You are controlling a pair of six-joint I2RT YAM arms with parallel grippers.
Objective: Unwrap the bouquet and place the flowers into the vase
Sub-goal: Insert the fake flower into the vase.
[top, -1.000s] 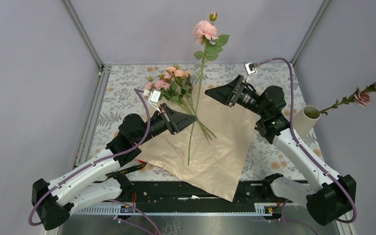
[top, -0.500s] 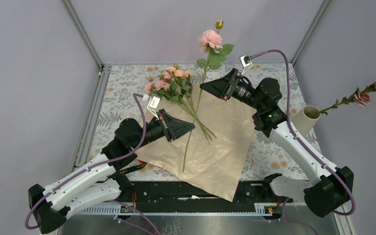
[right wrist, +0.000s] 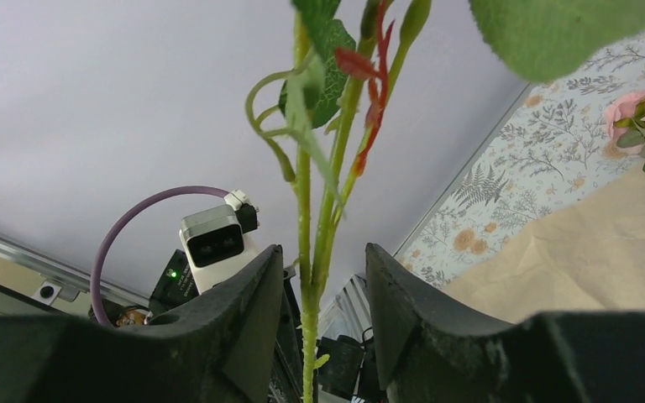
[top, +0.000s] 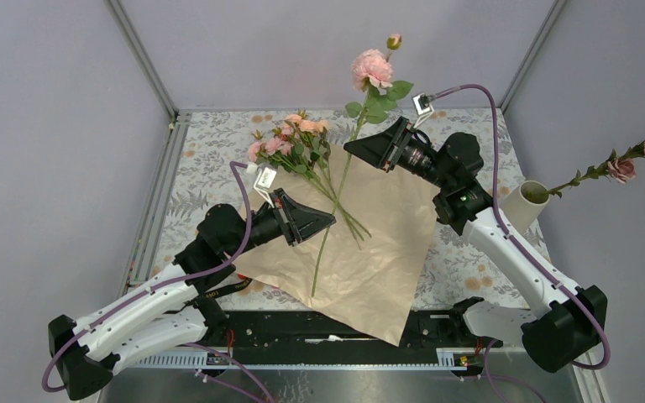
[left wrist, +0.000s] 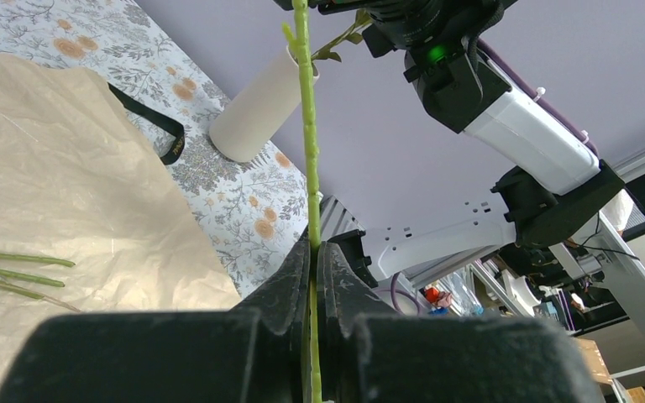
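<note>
My left gripper (top: 329,220) (left wrist: 315,252) is shut on the lower stem (left wrist: 306,126) of one pink flower (top: 372,65), holding it tilted above the paper (top: 378,243). My right gripper (top: 350,149) (right wrist: 319,260) is open around the same stem (right wrist: 306,302) higher up, with a gap on each side. The other flowers (top: 298,138) lie on the unwrapped tan paper. The beige vase (top: 524,204) (left wrist: 259,109) stands at the right with a mauve rose stem (top: 638,155) leaning out of it.
A black ribbon (top: 218,291) (left wrist: 155,126) lies by the paper's near left edge. The floral tablecloth (top: 210,159) covers the table. Metal frame posts (top: 143,59) rise at the back corners.
The held flower's head has swung to the right. The right gripper's jaws have narrowed around the stem. The left arm has drawn slightly towards the near edge.
</note>
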